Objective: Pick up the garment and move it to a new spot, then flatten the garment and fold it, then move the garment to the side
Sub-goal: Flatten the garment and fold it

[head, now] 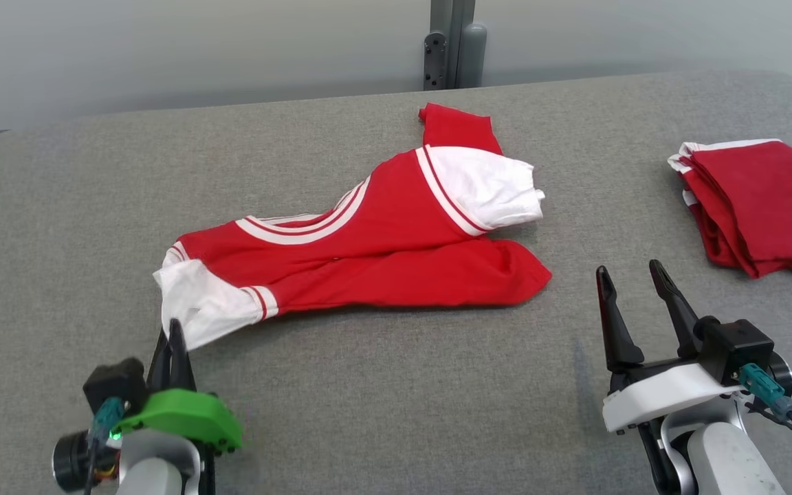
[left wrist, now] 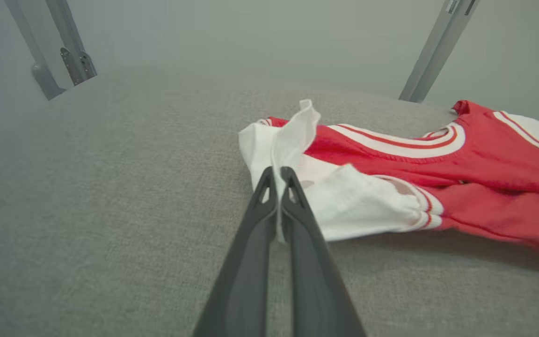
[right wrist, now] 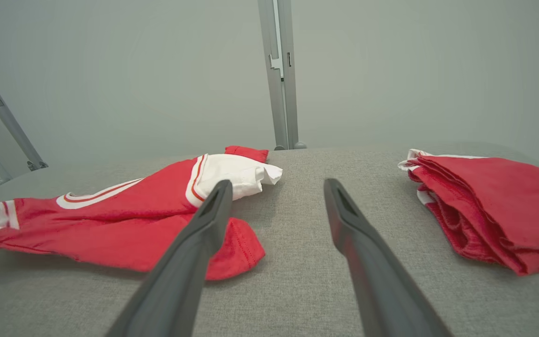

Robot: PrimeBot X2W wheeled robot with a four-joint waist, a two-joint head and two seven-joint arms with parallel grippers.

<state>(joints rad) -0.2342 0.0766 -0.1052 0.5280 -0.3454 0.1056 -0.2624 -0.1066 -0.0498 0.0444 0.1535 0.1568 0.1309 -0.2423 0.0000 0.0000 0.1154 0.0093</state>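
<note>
- L claw clenched on white sleeve of red shirt; cloth edge pinched betw. its fingers.
- Rest of shirt spreads ahead & to the right of L claw, crumpled on grey table.
- R claw released, jaws wide, touching no cloth; shirt's red hem lies ahead-left of it, near.
- Folded red pile ahead-right of R claw, well apart from shirt.

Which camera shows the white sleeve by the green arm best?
The left wrist view: the white sleeve lies close, centre, left jaws shut on its edge. The head view shows it smaller, at lower left; the right wrist view catches a sliver at its left edge.
</note>
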